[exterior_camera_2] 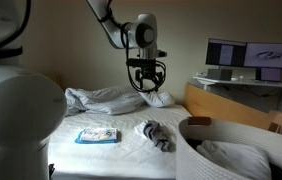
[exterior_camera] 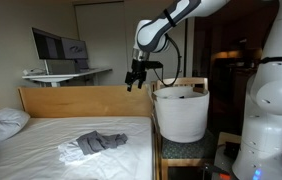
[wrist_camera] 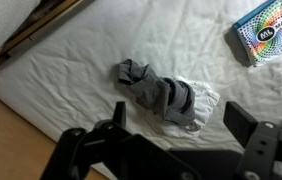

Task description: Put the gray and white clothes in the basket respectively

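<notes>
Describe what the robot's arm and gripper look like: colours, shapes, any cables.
The arm is built of glossy white, rounded shells with darker bands at the joints. The gripper is black, with two chunky fingers on angular linkages. A thin dark cable loops beside the wrist in an exterior view. No markings are legible.

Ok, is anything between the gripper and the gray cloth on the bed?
Nothing visible: the gripper hangs open above the bed, and the gray cloth lies uncovered atop the white cloth.
</notes>
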`<action>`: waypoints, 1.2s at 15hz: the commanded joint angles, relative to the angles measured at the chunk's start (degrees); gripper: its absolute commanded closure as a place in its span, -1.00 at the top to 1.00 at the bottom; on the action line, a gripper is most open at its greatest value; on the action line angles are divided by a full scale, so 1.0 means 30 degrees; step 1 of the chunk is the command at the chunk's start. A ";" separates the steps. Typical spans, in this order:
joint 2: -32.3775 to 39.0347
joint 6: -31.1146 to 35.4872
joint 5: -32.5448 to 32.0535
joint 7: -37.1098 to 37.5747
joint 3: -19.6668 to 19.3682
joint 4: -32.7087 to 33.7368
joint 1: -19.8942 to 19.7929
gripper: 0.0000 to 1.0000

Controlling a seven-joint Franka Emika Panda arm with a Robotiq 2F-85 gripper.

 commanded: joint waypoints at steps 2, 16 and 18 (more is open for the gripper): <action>0.3726 0.0989 -0.0688 0.2269 0.0796 0.3076 0.0282 1.00; 0.8734 -0.0446 -0.1768 0.3247 0.0632 0.8428 0.1379 1.00; 0.8725 -0.0446 -0.1769 0.3247 0.0631 0.8428 0.1378 1.00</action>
